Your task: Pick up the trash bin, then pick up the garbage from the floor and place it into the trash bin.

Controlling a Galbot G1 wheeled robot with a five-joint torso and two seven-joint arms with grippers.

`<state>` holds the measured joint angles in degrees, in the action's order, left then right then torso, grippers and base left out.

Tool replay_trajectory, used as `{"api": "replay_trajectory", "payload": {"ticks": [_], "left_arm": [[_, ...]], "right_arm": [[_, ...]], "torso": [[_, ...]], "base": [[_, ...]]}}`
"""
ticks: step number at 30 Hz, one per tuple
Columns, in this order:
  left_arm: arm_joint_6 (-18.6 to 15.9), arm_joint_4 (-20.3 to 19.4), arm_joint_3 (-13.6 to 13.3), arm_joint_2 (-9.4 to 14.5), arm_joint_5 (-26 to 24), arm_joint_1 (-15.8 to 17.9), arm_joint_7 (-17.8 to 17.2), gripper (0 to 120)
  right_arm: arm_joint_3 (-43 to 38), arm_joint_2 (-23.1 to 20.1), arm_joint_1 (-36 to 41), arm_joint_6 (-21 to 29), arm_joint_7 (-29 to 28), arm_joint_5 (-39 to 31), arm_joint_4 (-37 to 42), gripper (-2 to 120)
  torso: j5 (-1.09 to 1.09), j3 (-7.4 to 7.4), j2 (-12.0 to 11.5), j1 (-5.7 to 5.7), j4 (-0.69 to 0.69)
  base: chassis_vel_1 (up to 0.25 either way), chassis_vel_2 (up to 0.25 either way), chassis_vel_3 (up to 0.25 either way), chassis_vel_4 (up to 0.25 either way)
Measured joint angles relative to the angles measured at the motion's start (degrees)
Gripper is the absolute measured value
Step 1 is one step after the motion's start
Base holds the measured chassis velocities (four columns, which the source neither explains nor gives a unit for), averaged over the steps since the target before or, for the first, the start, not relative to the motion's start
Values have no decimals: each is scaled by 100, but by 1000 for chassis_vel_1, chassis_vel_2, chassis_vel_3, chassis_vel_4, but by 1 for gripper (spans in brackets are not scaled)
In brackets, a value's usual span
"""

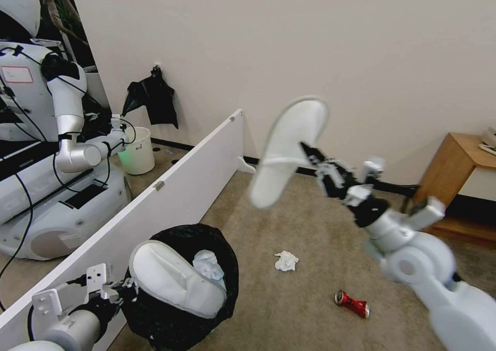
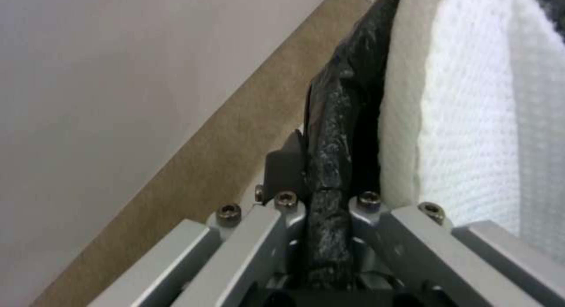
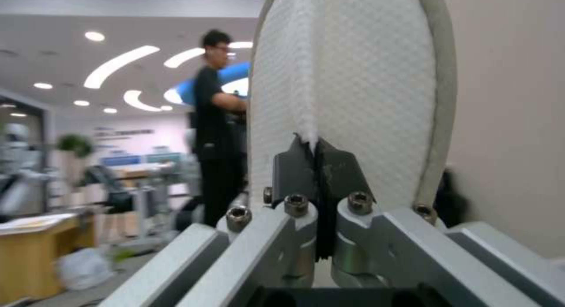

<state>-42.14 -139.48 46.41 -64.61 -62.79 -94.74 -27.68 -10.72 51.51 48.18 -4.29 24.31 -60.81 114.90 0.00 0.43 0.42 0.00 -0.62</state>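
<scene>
The trash bin [image 1: 170, 309], lined with a crinkly black bag, hangs at the lower left, and my left gripper [image 1: 126, 288] is shut on its rim [image 2: 329, 165]. One white slipper [image 1: 173, 278] and a crumpled tissue [image 1: 209, 266] lie inside it; that slipper [image 2: 471, 121] fills the side of the left wrist view. My right gripper [image 1: 309, 154] is shut on the strap of a second white slipper [image 1: 289, 149], held in the air above the floor; its waffled sole [image 3: 353, 99] stands upright right before the fingers. A crumpled tissue [image 1: 285, 261] and a crushed red can [image 1: 352, 303] lie on the carpet.
A long white panel [image 1: 170, 186] runs along my left, with another white robot behind it. A plain white bin [image 1: 138, 151] and a black bag [image 1: 152, 98] are at the back wall. A wooden cabinet [image 1: 457, 180] stands at the right.
</scene>
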Motion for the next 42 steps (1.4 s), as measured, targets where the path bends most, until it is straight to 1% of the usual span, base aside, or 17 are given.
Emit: {"api": "replay_trajectory", "payload": {"ticks": [1, 2, 5, 6, 8, 9, 11, 12, 14, 19, 20, 22, 24, 25, 32, 42], "left_arm": [[0, -13, 23, -14, 5, -46, 8, 2], [0, -13, 23, -14, 5, -46, 8, 2], [0, -39, 113, -62, 47, -192, 56, 2], [0, -39, 113, -62, 47, -192, 56, 2], [0, -75, 132, -109, 51, -215, 65, 2], [0, -75, 132, -109, 51, -215, 65, 2], [0, -94, 131, -141, 56, -218, 61, 2], [0, -94, 131, -141, 56, -218, 61, 2], [0, -113, 131, -151, 61, -232, 57, 2], [0, -127, 141, -159, 61, -232, 55, 2], [0, -144, 150, -183, 57, -230, 53, 2], [0, -148, 152, -191, 55, -229, 52, 2], [0, -154, 153, -199, 55, -229, 53, 2], [0, -155, 157, -213, 53, -229, 52, 2], [0, -176, 157, -243, 34, -225, 49, 2], [0, -239, 216, -239, -105, -258, 37, 2]], "right_arm": [[232, 70, -188, -5, 88, 30, -73, 0], [232, 70, -188, -5, 88, 30, -73, 0], [793, 243, -714, -88, 295, 123, -268, 0], [793, 243, -714, -88, 295, 123, -268, 0], [1228, 362, -1096, -99, 373, 121, -366, 0], [1228, 362, -1096, -99, 373, 121, -366, 0], [1564, 431, -1325, -112, 403, 117, -455, 0], [1564, 431, -1325, -112, 403, 117, -455, 0], [1980, 467, -1534, -126, 417, 83, -535, 0], [2170, 473, -1591, -134, 419, 79, -563, 0], [2366, 462, -1607, -151, 433, 111, -605, 0], [2420, 455, -1607, -165, 438, 127, -616, 0], [2491, 448, -1596, -170, 446, 155, -626, 0], [2654, 443, -1552, -176, 450, 191, -640, 0], [2914, 424, -1468, -187, 443, 240, -626, 0], [3258, 490, -1272, -290, 578, 671, -891, 0]], "torso": [[-1, 0, 0, 0, -1], [-1, 0, 0, 0, -1], [0, 0, 0, 0, 0], [0, 0, 0, 0, 0], [-1, -1, 0, 0, 0], [-1, -1, 0, 0, 0], [-1, 0, 0, 0, 0], [-1, 0, 0, 0, 0], [-1, -1, 0, 0, 0], [-1, -1, 0, 0, 0], [0, 0, 0, 0, -1], [0, -1, 0, 0, -2], [-1, -1, 0, 0, -1], [0, -1, 0, 0, -1], [0, -1, 0, 0, -1], [-1, -1, 0, 0, 0]], "base": [[0, 0, 0, 0], [0, 0, 0, 0], [0, 0, 0, 0], [0, 0, 0, 0], [0, 0, 0, 0], [0, 0, 0, 0], [0, 0, 0, 0], [0, 0, 0, 0], [0, 0, 0, 0], [0, 0, 0, 0], [0, 0, 0, 0], [0, 0, 0, 0], [0, 0, 0, 0], [0, 0, 0, 0], [0, 0, 0, 0], [0, 0, 0, 0]]}}
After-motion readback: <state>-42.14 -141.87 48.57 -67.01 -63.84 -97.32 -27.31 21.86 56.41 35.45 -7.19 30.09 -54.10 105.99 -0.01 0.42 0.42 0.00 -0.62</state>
